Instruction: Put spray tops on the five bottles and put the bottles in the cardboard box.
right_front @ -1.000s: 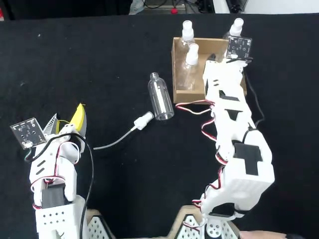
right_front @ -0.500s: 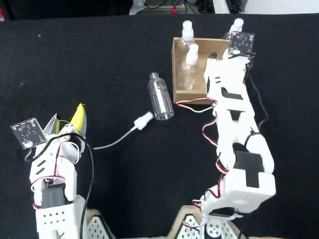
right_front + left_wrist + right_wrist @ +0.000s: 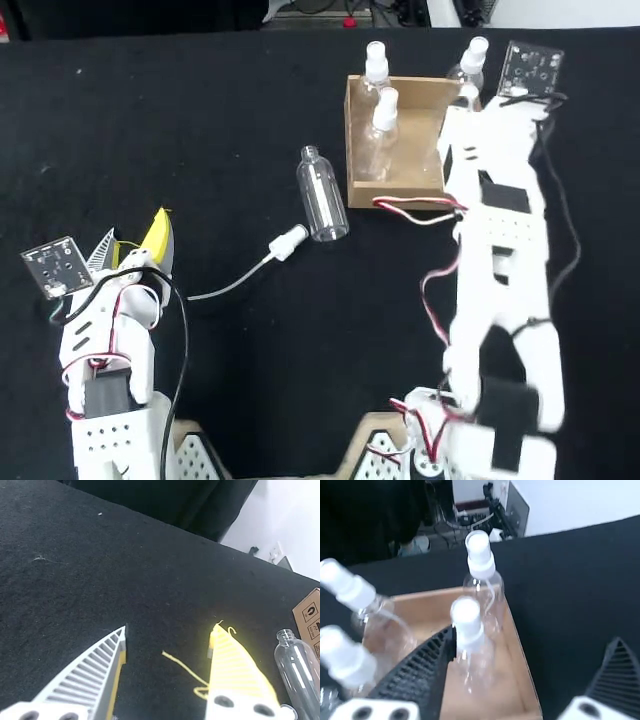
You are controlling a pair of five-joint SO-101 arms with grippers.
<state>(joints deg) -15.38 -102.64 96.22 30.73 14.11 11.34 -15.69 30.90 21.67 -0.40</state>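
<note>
The left gripper (image 3: 135,238) sat on the near side of the black table (image 3: 230,100), its fingers wide apart and holding nothing. Farther out, a loose spray top (image 3: 288,242) lay beside the open bottle (image 3: 322,193), which lay on its side. Beyond them, the cardboard box (image 3: 395,184) held bottles with spray tops (image 3: 468,620). The right gripper (image 3: 535,637) hung wide open across the box's side wall.

Black table (image 3: 200,100); cables (image 3: 466,515) beyond far edge.
</note>
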